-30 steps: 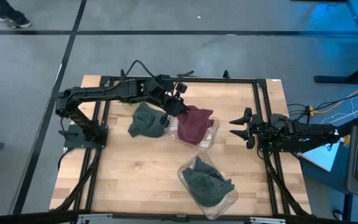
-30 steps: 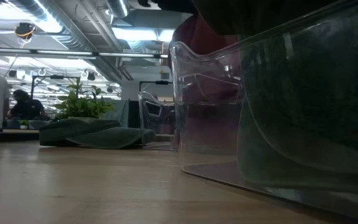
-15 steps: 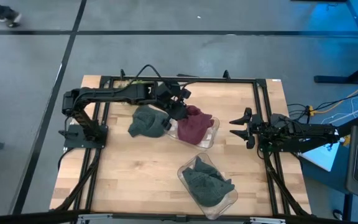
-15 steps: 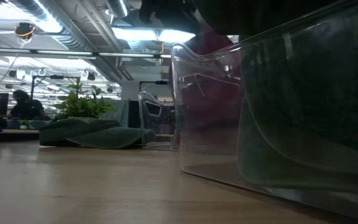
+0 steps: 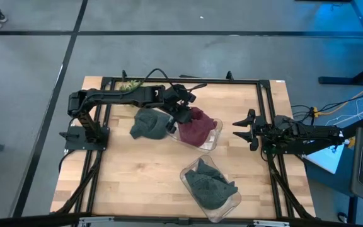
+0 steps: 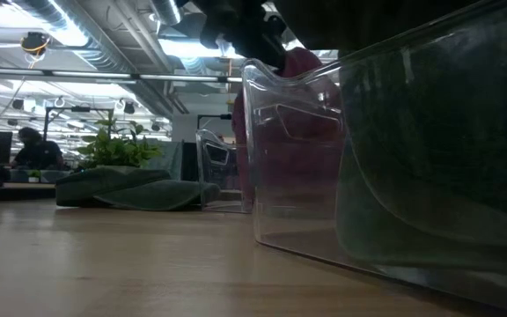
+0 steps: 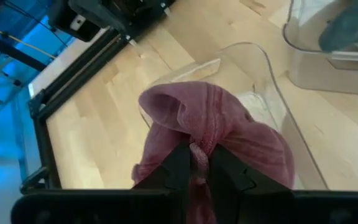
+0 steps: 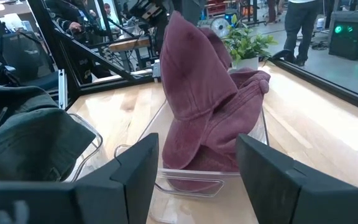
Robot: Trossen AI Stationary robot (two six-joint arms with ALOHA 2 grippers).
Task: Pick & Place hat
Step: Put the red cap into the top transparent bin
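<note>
A maroon hat (image 5: 198, 125) hangs over and partly inside a clear container (image 5: 213, 140) at mid-table. My left gripper (image 5: 183, 114) is shut on its top; the left wrist view shows the gripper (image 7: 196, 157) on the hat (image 7: 229, 130) above the container (image 7: 267, 68). In the right wrist view the hat (image 8: 194, 93) stands up tall, and its lower part lies in the container (image 8: 188, 184). My right gripper (image 5: 239, 124) waits open at the table's right side, apart from the hat. My left gripper pinches a bunched fold at the hat's top (image 7: 199, 144) between its two fingers. The fingers slant down from the table's left and far side. The hat hangs below them, its lower part (image 8: 197, 149) resting in the clear container.
A grey-green hat (image 5: 149, 123) lies on the table just left of the container. A second clear container (image 5: 232, 203) with another grey-green hat (image 5: 209, 183) stands near the front edge. A small plant (image 5: 130, 84) sits at the far left. Black frame rails (image 5: 266, 113) border the table.
My left gripper has sunk toward the clear container and tipped further down, still shut on the maroon hat. The hat has come down with it, and more of it now sits in the container.
</note>
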